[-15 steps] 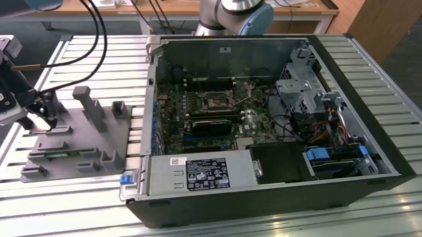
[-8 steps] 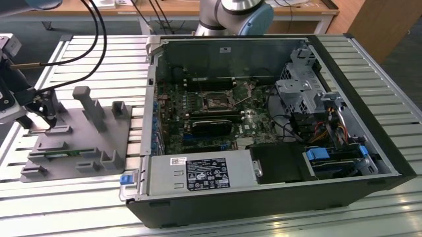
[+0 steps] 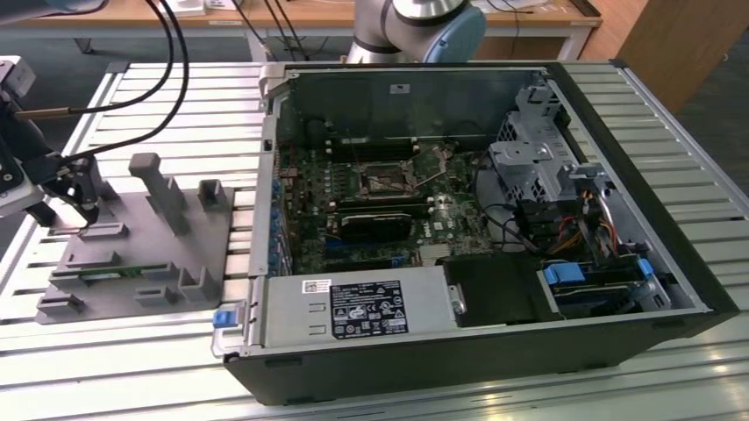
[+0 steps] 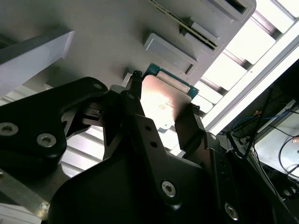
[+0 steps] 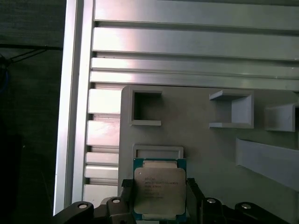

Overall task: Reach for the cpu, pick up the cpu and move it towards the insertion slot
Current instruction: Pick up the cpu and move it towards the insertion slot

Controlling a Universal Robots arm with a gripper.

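Flat square silvery-topped cpu, green-rimmed, pinched at opposite edges by black gripper at grey moulded fixture tray, probably sparing its underside

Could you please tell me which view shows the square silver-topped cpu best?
The first wrist view: the flat square silvery-topped cpu faces the camera squarely, clamped by the black gripper. The second wrist view shows it obliquely, washed by glare. In the exterior view it is too small to tell.
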